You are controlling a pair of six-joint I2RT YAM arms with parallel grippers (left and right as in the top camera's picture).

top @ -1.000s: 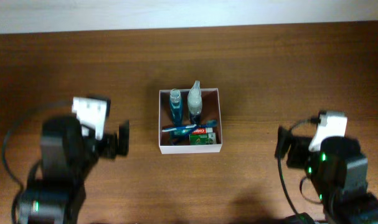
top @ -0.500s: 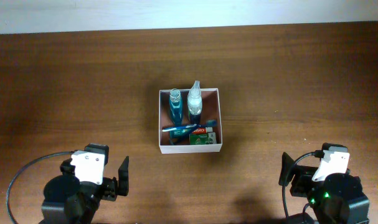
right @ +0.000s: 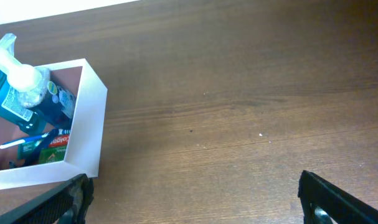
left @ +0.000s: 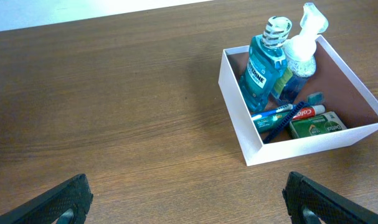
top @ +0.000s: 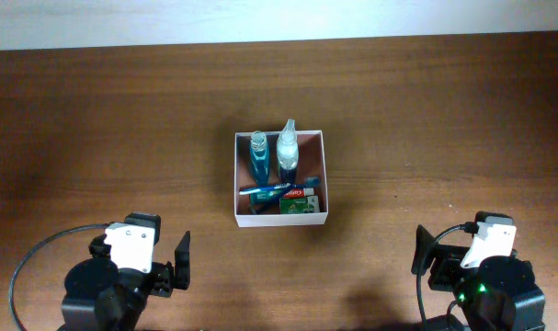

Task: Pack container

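Note:
The container (top: 321, 175), a square shallow box with thin white walls and a reddish-brown inside, sits mid-table. It also shows in the left wrist view (left: 235, 96) and in the right wrist view (right: 89, 118). Inside stand a blue mouthwash bottle (top: 258, 156) and a clear pump bottle (top: 287, 150), with a toothbrush (top: 265, 190), a toothpaste tube and a small green carton (top: 299, 207) lying in front. My left gripper (left: 187, 202) is open and empty at the front left, away from the box. My right gripper (right: 195, 199) is open and empty at the front right.
The brown wooden table (top: 426, 110) stretches around the box. A pale wall strip (top: 260, 18) runs along its far edge. A black cable (top: 30, 262) loops beside the left arm base.
Both arms drew back from beside the box to the table's front edge between the oldest frame and half a second ago. Since then nothing has moved.

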